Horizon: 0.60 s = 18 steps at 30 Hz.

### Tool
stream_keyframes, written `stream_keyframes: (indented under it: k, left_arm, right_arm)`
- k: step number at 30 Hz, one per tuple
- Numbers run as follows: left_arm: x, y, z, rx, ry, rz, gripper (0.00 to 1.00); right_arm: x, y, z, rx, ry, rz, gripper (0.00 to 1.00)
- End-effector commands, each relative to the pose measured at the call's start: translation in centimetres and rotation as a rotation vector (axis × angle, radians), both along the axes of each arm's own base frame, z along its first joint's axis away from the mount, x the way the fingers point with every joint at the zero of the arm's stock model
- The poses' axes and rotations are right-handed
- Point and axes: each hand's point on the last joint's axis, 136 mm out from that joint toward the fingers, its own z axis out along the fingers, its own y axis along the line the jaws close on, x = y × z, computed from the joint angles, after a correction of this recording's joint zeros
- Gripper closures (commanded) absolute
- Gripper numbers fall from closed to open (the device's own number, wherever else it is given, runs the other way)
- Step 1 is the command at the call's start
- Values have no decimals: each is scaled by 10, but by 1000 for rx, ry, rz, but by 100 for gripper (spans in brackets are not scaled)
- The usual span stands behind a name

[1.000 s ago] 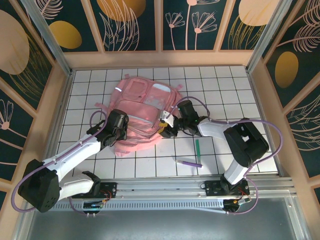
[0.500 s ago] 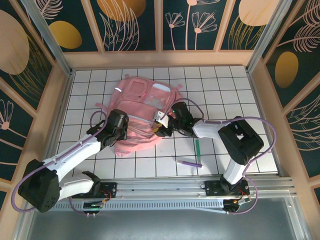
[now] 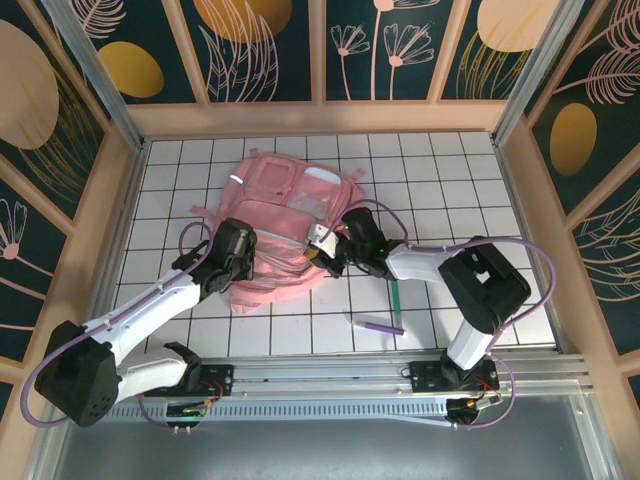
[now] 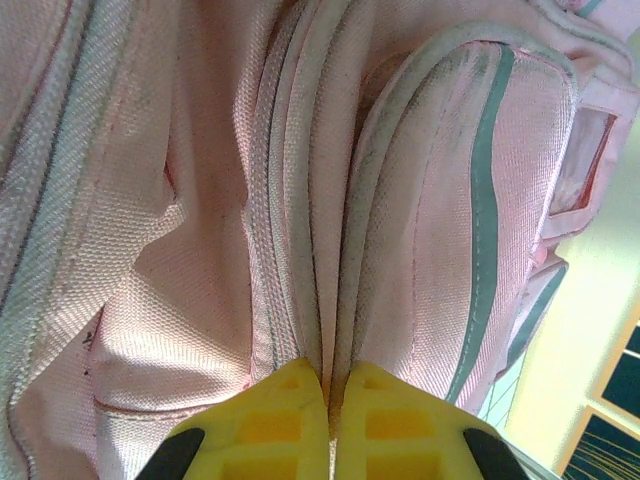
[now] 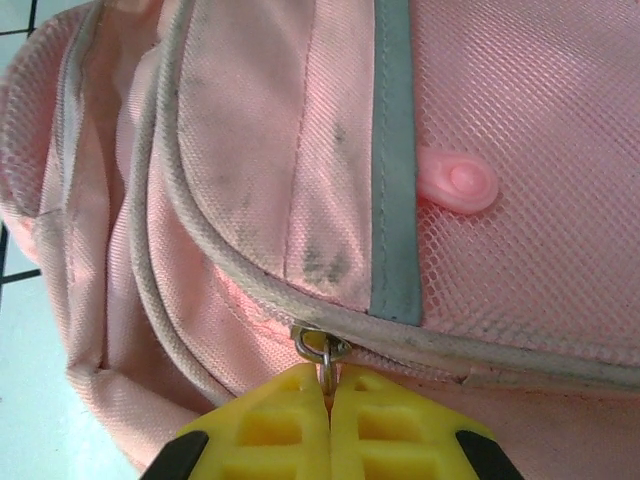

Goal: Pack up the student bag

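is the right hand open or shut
Shut: on the right hand, the yellow fingers meet around the zipper pull of the student bag.

The student bag (image 3: 285, 225) is showing pale pink woven fabric, with silver-grey strips and dark, grubby smudges along its off-white piping. A glossy pink button (image 5: 458, 182) is standing out against pink mesh. The table (image 3: 440, 170) is showing white tiles ruled by thin dark lines. One pen (image 3: 394, 295) is showing green, another (image 3: 378, 325) purple. The left tool (image 4: 328, 385) and right tool (image 5: 328, 388) are showing yellow fingers edged in black. The walls (image 3: 270, 50) are displaying dark teal panels with gold ovals and pale line-drawn flowers.
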Motion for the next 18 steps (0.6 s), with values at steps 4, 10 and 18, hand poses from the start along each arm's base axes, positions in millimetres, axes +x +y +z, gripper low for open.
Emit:
stream_keyframes:
  k: [4, 10, 18]
  left_arm:
    - [6, -6, 11, -62, -51, 18, 100]
    - [13, -15, 15, -97, -71, 5, 100]
    - [17, -26, 30, -140, -99, -1, 100]
  right_arm:
    - [-51, 22, 26, -24, 226, 145, 100]
    - [-61, 53, 37, 43, 482, -63, 100]
    - [-11, 59, 47, 167, 680, -397, 100]
